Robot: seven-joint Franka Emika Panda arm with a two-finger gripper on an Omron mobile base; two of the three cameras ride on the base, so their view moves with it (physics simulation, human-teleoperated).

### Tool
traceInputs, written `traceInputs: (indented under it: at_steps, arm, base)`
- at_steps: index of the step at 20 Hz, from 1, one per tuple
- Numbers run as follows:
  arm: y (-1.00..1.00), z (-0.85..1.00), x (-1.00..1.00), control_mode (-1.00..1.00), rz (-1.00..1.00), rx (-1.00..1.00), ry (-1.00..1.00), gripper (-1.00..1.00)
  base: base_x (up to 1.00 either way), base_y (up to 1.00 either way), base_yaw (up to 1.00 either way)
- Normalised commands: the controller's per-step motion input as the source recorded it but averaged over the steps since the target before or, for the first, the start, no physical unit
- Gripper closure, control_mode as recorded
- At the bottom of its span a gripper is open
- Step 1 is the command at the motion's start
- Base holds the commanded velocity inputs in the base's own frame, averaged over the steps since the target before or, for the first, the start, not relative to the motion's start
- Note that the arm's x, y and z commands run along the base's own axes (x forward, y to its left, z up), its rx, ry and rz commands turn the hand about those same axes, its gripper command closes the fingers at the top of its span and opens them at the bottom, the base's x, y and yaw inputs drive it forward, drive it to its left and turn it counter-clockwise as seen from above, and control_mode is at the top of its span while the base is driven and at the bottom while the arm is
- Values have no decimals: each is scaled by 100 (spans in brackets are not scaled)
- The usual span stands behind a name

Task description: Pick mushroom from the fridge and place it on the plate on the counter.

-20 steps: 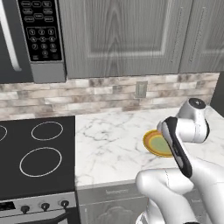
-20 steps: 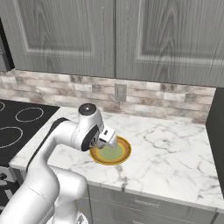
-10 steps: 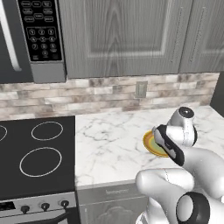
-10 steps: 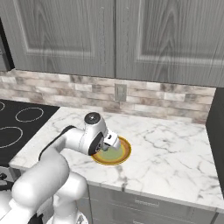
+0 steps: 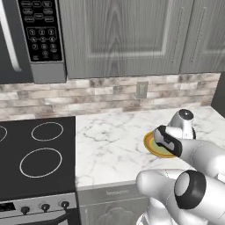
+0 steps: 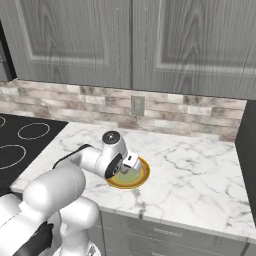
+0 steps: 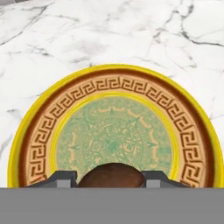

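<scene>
The plate (image 7: 113, 127), yellow-rimmed with greenish rings, lies on the white marble counter (image 7: 131, 30) right below my hand. My gripper (image 7: 111, 178) is shut on the mushroom (image 7: 111, 174), a brown lump between the two dark fingertips (image 7: 63, 178) over the plate's near part. From the left base view, my hand (image 5: 169, 141) covers the right side of the plate (image 5: 150, 143). In the right base view the gripper (image 6: 131, 163) hangs low over the plate (image 6: 139, 178). The fridge is out of view.
A black stovetop (image 5: 35, 154) adjoins the counter (image 5: 110, 140) on the left, under a microwave (image 5: 37, 39). Grey wall cabinets (image 6: 135, 40) hang above a brick backsplash with an outlet (image 6: 137, 105). A dark tall panel (image 6: 247, 150) bounds the counter on the right.
My arm has folded down and forward, and the hand with the mushroom has sunk closer to the plate. The plate has not moved.
</scene>
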Motion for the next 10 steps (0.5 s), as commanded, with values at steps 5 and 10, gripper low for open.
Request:
traceInputs:
  at_steps: [5,10]
  arm:
    - [0,0,0,-100,1,0,1,-100]
    - [0,5,0,-100,0,-1,1,-100]
  base:
    - [0,0,0]
    - [0,0,0]
